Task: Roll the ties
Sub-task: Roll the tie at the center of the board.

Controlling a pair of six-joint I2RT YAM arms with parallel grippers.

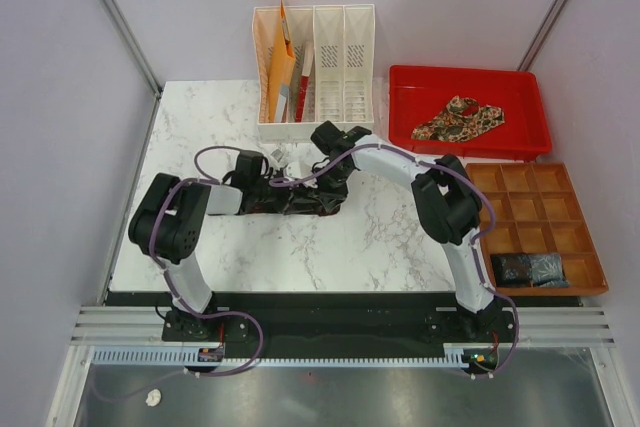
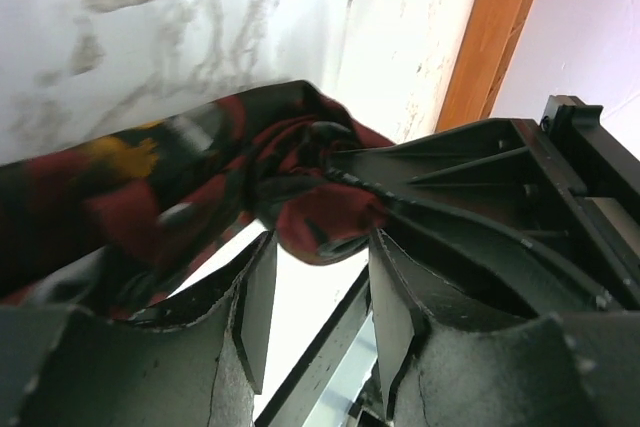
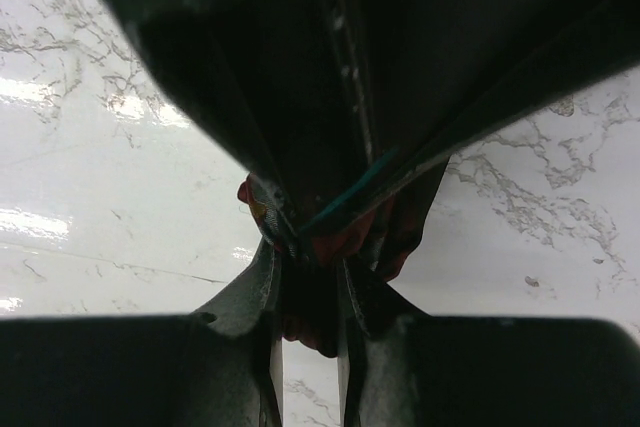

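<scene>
A dark maroon tie [image 1: 296, 205] lies bunched on the marble table at my two grippers. My right gripper [image 1: 333, 193] is shut on its right end; in the right wrist view the fabric [image 3: 312, 312] is pinched between the fingers, gripper [image 3: 308, 267]. My left gripper [image 1: 278, 185] is near the tie's right end, jaws open. In the left wrist view the gripper [image 2: 320, 252] is open, with a curled fold of the tie [image 2: 320, 212] at its fingertips. The tan paisley tie [image 1: 458, 119] lies in the red tray [image 1: 402, 87].
A white file rack [image 1: 330, 67] with orange folders [image 1: 280, 62] stands just behind the grippers. A wooden compartment box [image 1: 540, 209] at the right holds a dark rolled bundle [image 1: 530, 269] in a near compartment.
</scene>
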